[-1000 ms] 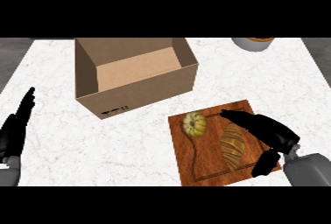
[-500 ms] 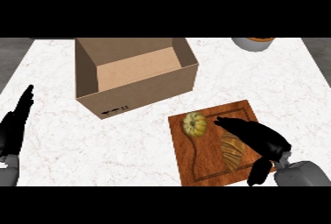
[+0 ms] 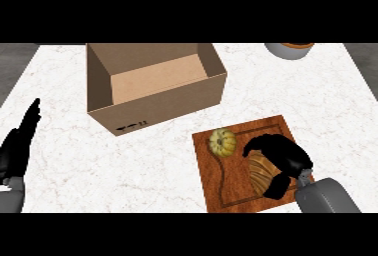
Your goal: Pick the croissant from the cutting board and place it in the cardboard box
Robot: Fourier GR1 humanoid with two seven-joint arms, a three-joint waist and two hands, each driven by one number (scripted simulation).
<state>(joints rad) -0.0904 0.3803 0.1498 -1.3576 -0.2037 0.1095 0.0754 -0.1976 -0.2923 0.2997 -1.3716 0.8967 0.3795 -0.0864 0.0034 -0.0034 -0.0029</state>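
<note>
The croissant [image 3: 258, 169] lies on the wooden cutting board [image 3: 221, 192] at the lower right, golden and ridged, partly hidden. My right hand [image 3: 284, 155] sits on top of it, fingers curled over its far side and thumb [image 3: 275, 187] down at its near side. The open cardboard box [image 3: 151, 85] stands at the upper middle, tilted a little, its inside bare. My left hand [image 3: 16, 147] rests open at the left edge, fingers pointing up, far from both.
A small yellow, round ribbed item [image 3: 222, 142] lies on the board's far left corner, just beside my right fingers. A grey pot with a brown rim [image 3: 289, 49] stands at the counter's far right edge.
My right hand has moved left across the board and its fingers have curled down over the croissant. The left hand has barely shifted.
</note>
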